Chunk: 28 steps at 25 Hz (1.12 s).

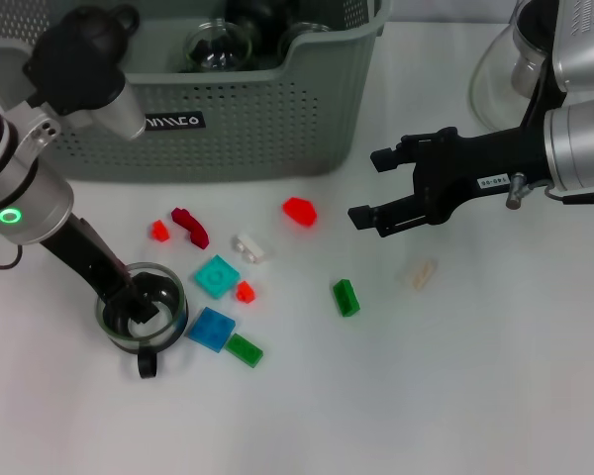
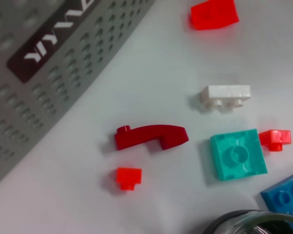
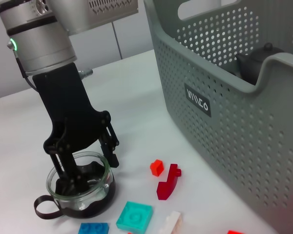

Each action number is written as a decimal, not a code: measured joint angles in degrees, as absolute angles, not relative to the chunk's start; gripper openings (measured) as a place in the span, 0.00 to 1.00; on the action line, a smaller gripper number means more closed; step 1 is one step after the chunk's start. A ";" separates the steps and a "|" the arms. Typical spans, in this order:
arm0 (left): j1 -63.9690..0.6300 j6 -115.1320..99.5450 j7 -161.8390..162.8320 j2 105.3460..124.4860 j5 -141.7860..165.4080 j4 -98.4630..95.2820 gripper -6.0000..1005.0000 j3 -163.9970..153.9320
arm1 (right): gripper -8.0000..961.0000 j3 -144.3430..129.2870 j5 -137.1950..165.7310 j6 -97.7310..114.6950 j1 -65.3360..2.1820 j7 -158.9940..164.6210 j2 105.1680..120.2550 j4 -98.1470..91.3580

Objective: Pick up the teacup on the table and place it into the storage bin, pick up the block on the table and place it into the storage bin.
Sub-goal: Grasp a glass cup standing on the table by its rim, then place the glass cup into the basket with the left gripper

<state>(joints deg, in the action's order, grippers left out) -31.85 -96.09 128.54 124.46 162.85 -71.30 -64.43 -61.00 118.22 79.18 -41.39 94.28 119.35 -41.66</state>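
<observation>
A glass teacup [image 1: 142,315] with a black handle stands on the table at front left, also clear in the right wrist view [image 3: 81,191]. My left gripper [image 1: 139,302] reaches down onto it, open, with one finger inside the cup and the other outside its wall [image 3: 89,168]. Several blocks lie to the cup's right: a dark red curved one [image 1: 190,227], teal [image 1: 217,276], blue [image 1: 210,329], white [image 1: 248,247], red [image 1: 299,211] and green [image 1: 345,297]. The grey-green storage bin [image 1: 277,119] stands behind them. My right gripper [image 1: 371,186] hovers open and empty above the red block's right.
Glassware and a black teapot sit inside the bin. A glass carafe [image 1: 505,69] stands at the back right. A pale block [image 1: 419,272] lies under the right arm. The left wrist view shows the bin wall [image 2: 49,73] close to the dark red block [image 2: 151,136].
</observation>
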 joint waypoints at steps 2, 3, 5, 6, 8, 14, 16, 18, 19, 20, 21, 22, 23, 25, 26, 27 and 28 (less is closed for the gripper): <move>-31.95 -95.89 128.71 124.45 162.80 -71.30 0.77 -64.25 | 0.99 -60.96 118.21 79.18 -41.39 94.29 119.35 -41.66; -31.97 -95.75 128.79 124.43 162.77 -71.29 0.75 -64.19 | 0.99 -60.94 118.21 79.18 -41.40 94.30 119.35 -41.66; -31.97 -95.49 128.90 124.39 162.79 -71.33 0.73 -64.21 | 0.99 -60.90 118.21 79.18 -41.40 94.31 119.35 -41.66; -31.97 -95.49 128.90 124.39 162.79 -71.33 0.72 -64.21 | 0.99 -60.90 118.21 79.19 -41.39 94.35 119.34 -41.66; -32.05 -95.35 128.96 124.35 163.09 -71.32 0.70 -64.67 | 0.99 -60.90 118.21 79.19 -41.36 94.43 119.27 -41.66; -32.08 -95.38 129.03 124.41 163.27 -71.70 0.33 -65.81 | 0.99 -60.91 118.21 79.19 -41.24 94.45 119.25 -41.66; -32.06 -95.45 129.03 124.45 163.30 -71.86 0.25 -66.13 | 0.99 -60.91 118.21 79.18 -41.16 94.46 119.25 -41.66; -32.05 -95.72 129.03 124.46 163.30 -71.96 0.18 -66.23 | 0.99 -60.91 118.21 79.13 -41.04 94.47 119.26 -41.66; -32.07 -95.90 129.03 124.46 163.30 -72.17 0.15 -66.23 | 0.99 -60.91 118.21 79.12 -41.01 94.47 119.26 -41.66; -32.07 -96.02 129.03 124.46 163.30 -72.48 0.11 -66.22 | 0.99 -60.91 118.21 79.11 -40.95 94.48 119.27 -41.66; -32.07 -96.03 129.03 124.44 163.31 -72.89 0.08 -66.20 | 0.99 -60.91 118.21 79.10 -40.91 94.48 119.27 -41.66; -31.94 -96.25 129.03 124.42 163.30 -73.67 0.04 -66.19 | 0.99 -60.91 118.21 79.03 -40.88 94.48 119.27 -41.66; -31.82 -96.46 129.02 124.39 163.29 -74.36 0.05 -66.11 | 0.99 -60.91 118.21 78.94 -40.84 94.48 119.27 -41.66; -31.66 -97.40 128.93 124.26 163.09 -76.42 0.05 -65.31 | 0.99 -60.91 118.21 78.68 -40.78 94.48 119.26 -41.66; -31.63 -98.27 128.90 124.21 162.84 -77.97 0.05 -64.25 | 0.99 -60.91 118.21 78.52 -40.74 94.48 119.24 -41.66; -32.08 -100.65 129.47 124.18 161.51 -81.84 0.05 -59.62 | 0.99 -60.91 118.21 78.50 -40.71 94.48 119.20 -41.66; -32.47 -101.87 129.88 124.20 160.48 -83.15 0.05 -57.25 | 0.99 -60.91 118.20 78.49 -40.69 94.48 119.12 -41.62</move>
<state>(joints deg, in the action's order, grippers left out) -32.47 -101.87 129.88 124.20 160.48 -83.15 -57.25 -60.91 118.20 78.49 -40.69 94.48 119.12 -41.62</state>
